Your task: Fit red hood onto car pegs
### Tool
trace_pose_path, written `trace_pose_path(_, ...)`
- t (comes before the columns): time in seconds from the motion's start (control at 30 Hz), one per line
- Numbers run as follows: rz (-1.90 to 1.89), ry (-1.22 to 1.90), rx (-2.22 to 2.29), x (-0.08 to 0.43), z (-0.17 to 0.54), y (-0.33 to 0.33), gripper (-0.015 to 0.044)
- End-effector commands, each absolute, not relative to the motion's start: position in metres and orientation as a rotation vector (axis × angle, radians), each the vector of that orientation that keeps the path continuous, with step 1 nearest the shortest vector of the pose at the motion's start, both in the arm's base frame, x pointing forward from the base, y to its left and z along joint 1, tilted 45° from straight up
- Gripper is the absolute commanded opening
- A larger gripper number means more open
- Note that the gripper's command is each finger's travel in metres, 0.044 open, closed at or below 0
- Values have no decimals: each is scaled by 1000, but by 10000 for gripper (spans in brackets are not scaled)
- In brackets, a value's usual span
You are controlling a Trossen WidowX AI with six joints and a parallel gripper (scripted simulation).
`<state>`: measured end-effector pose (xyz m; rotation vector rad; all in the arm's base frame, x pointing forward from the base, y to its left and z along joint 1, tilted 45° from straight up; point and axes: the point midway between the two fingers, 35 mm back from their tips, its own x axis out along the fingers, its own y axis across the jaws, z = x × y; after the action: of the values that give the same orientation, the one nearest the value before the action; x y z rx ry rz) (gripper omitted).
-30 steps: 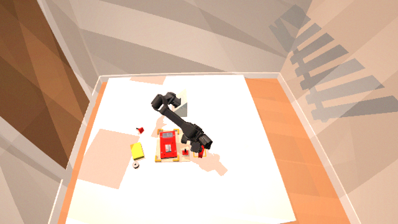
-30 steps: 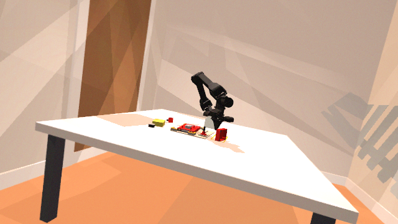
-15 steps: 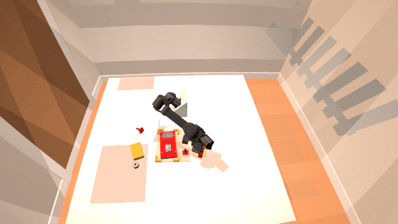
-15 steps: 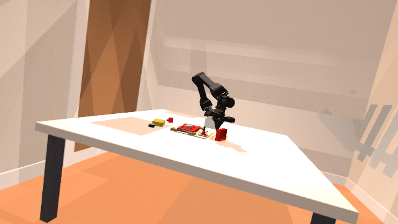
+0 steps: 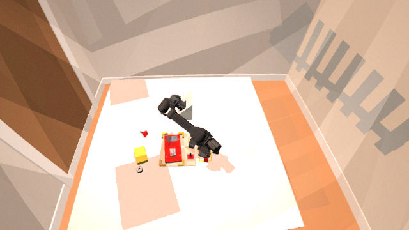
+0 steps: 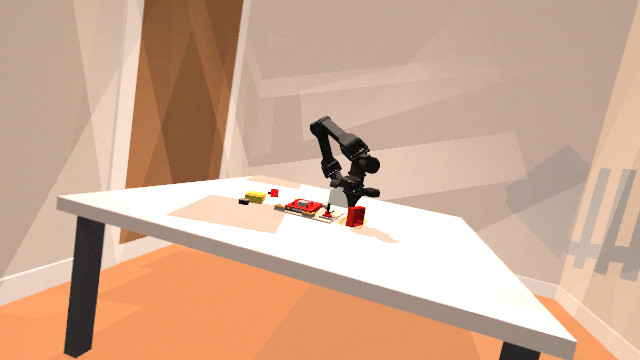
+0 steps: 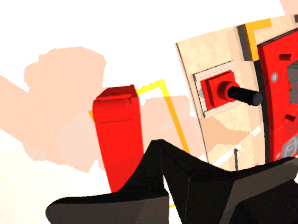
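Near to far in the wrist view: gripper point(image 7: 166, 192) clenched on nothing, fingers together, sitting just above the hood point(image 7: 119, 132). Hood stands on edge on the table point(image 6: 425, 260), inside a yellow outline, just beside the jig point(image 7: 220, 129). Past it, a red lever block point(image 5: 190, 156) on the jig plate, then the car point(image 5: 172, 147) in its corner brackets. Further left: yellow block point(image 5: 140, 154), small black ring point(image 5: 139, 169), small red piece point(image 5: 144, 133).

Your arm point(image 5: 183, 122) reaches out from its base, elbow raised, wrist bent down toward the table. Your gripper point(image 6: 356, 204) points downward with fingers fully closed, nothing between them.
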<state>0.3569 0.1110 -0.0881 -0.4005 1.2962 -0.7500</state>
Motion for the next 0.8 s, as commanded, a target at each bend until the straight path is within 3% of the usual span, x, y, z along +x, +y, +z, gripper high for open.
trace_pose_path(0.0, -749, 1295, -395, 358, -91, 115, 0)
trace_pose_path(0.77, -749, 1295, -394, 362, -98, 123, 0)
